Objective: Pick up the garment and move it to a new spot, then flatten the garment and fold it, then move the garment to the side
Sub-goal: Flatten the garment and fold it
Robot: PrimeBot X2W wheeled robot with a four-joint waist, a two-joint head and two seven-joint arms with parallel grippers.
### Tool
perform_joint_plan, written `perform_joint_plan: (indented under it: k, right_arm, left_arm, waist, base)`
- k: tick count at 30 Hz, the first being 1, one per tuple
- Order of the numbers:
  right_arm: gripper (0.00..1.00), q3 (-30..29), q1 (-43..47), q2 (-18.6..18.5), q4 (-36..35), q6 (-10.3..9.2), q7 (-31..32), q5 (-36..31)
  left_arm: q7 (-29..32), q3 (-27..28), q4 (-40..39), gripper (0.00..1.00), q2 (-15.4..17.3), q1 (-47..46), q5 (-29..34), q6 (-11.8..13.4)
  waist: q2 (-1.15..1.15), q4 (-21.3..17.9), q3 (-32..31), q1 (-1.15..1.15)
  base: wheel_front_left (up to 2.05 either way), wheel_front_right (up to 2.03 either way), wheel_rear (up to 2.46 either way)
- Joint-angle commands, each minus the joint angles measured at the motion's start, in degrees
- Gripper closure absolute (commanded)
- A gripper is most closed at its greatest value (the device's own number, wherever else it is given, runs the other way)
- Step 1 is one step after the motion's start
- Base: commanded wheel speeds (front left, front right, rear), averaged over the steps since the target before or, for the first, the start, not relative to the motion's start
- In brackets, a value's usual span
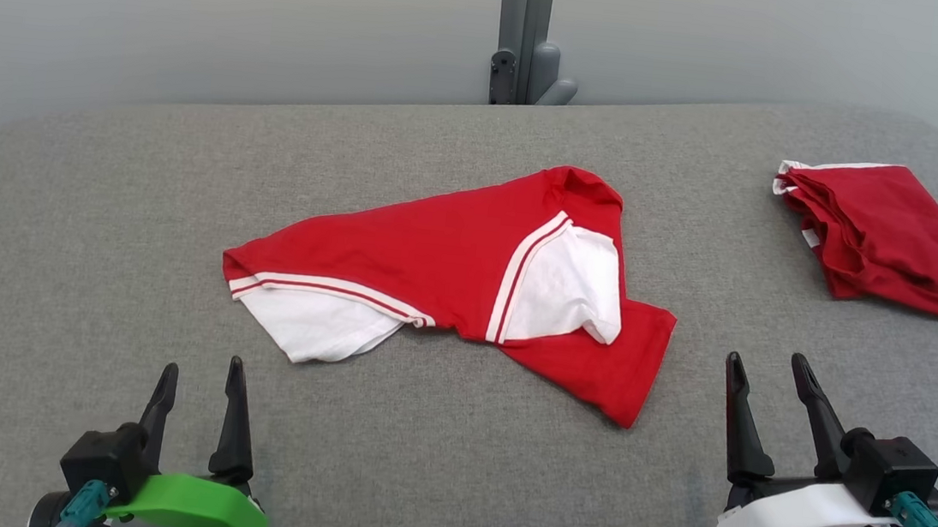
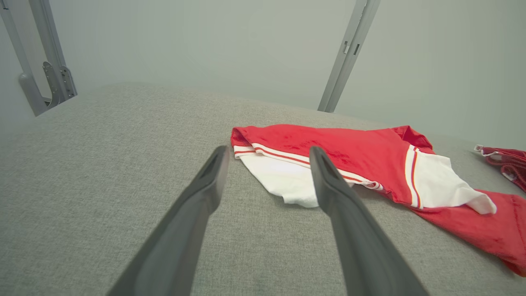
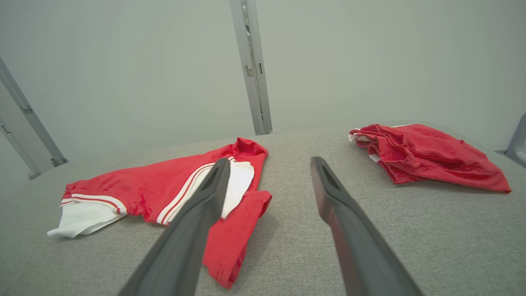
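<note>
A red garment point(image 1: 452, 262) with white sleeves and white stripes lies crumpled in the middle of the grey padded table point(image 1: 90, 261). In the left wrist view the garment point(image 2: 361, 156) sits ahead and to the right; in the right wrist view the garment point(image 3: 156, 185) lies ahead and to the left. My left gripper point(image 1: 200, 371) rests open at the lower left, short of the white sleeve, with nothing between its fingers. Open and empty as well, my right gripper point(image 1: 769, 366) stands at the lower right, just right of the garment's red corner.
A second red garment point(image 1: 884, 239), bunched up, lies at the table's far right; the right wrist view shows this bunched garment point(image 3: 423, 154) ahead and to the right. A grey post point(image 1: 526, 32) rises behind the table's back edge against a pale wall.
</note>
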Motion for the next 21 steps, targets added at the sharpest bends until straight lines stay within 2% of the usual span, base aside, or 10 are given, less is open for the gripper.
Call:
perform_joint_plan:
  k: [1,12,21]
  right_arm:
    - [0.0,0.0,-0.1,-0.1,-0.2,-0.08,-0.2,0.3]
    - [0.0,0.2,-1.4,-0.1,-0.1,-0.08,-0.3,-0.1]
    - [0.0,1.0,-3.1,-0.1,-0.4,-0.08,-0.1,-0.5]
  left_arm:
    - [0.0,-0.1,0.1,0.0,0.0,-0.9,1.0,-0.3]
    - [0.0,-1.1,0.6,0.0,-0.1,-3.2,2.9,-1.4]
    - [0.6,-9.5,8.7,0.0,0.0,-10.9,7.5,-4.1]
  waist:
    - [0.56,-0.1,0.5,0.0]
    - [0.56,-0.6,2.4,0.0]
    - [0.56,-2.3,5.4,0.0]
  base:
    - [0.0,0.0,0.0]
    - [0.0,0.0,0.0]
    - [0.0,0.0,0.0]
